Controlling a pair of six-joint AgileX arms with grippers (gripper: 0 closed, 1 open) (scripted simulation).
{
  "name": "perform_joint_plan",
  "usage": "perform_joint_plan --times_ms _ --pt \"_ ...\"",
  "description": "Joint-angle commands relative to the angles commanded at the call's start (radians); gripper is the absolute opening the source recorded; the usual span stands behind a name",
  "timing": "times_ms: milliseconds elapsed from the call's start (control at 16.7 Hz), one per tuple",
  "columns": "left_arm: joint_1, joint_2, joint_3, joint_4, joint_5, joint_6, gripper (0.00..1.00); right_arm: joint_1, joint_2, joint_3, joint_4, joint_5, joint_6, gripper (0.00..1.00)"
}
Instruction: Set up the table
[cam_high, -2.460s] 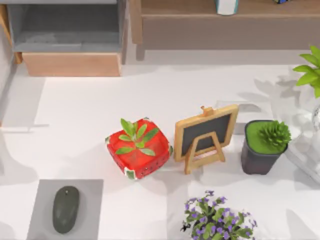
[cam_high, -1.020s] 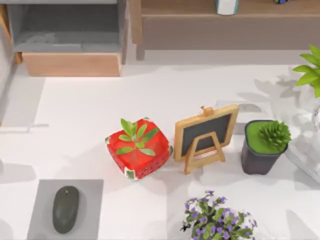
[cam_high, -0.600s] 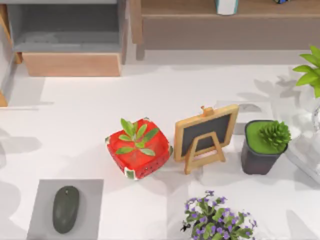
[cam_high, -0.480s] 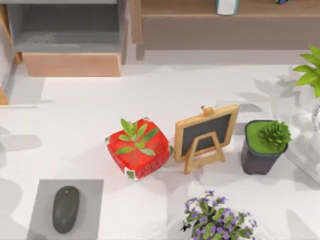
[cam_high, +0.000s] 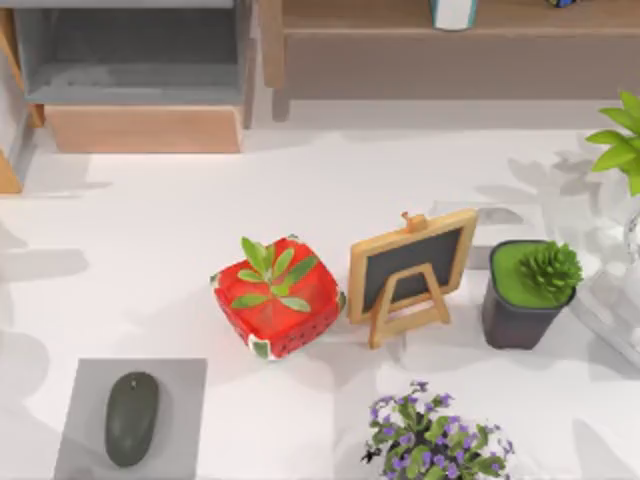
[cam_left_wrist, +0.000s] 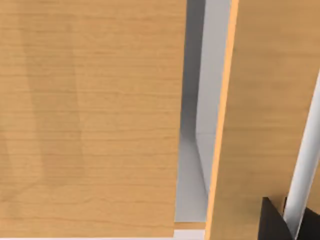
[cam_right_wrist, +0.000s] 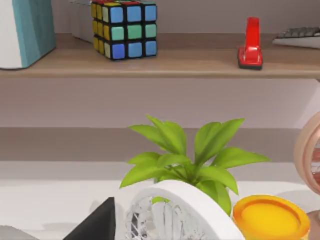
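Observation:
The white table (cam_high: 180, 230) spreads across the top view. At its middle stand a red strawberry-patterned pot with a green sprout (cam_high: 277, 297), a small wooden chalkboard easel (cam_high: 412, 272) and a dark pot with a succulent (cam_high: 530, 292). A purple flowering plant (cam_high: 435, 440) is at the front edge. On the front left lies a grey pad (cam_high: 185, 400) with a dark mouse (cam_high: 132, 418) on it. A dark part of my left gripper (cam_left_wrist: 272, 222) sits close to light-wood panels (cam_left_wrist: 90, 115). A dark part of my right gripper (cam_right_wrist: 97, 224) faces a leafy plant (cam_right_wrist: 185, 160).
A light-wood and grey shelf unit (cam_high: 140, 128) stands at the back left, a long shelf (cam_high: 450, 60) at the back right. That shelf carries a coloured cube (cam_right_wrist: 124, 29), a red stapler (cam_right_wrist: 251, 45) and a teal box (cam_right_wrist: 25, 30). A yellow tub (cam_right_wrist: 270, 217) sits by the plant.
Shadows on the table's left side have shifted and spread, and a wooden corner has appeared at the far left edge. The objects on the table have not moved.

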Motion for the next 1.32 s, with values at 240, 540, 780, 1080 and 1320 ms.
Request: perform_joint_plan --times_ms 240,540,780,1080,1320 --pt "-0.040 0.054 0.122 -0.069 -0.042 -0.003 0.00 0.000 0.000 0.000 0.000 0.000 0.000 1.00" --pt "-0.051 0.069 0.158 -0.089 -0.056 -0.004 0.00 0.000 0.000 0.000 0.000 0.000 0.000 1.00" --pt "-0.058 0.095 0.192 -0.113 -0.063 -0.003 0.00 0.000 0.000 0.000 0.000 0.000 0.000 1.00" --pt "-0.101 0.181 0.395 -0.213 -0.104 -0.001 0.00 0.000 0.000 0.000 0.000 0.000 0.000 1.00" --pt "-0.113 0.197 0.436 -0.240 -0.116 -0.008 0.00 0.000 0.000 0.000 0.000 0.000 0.000 1.00"
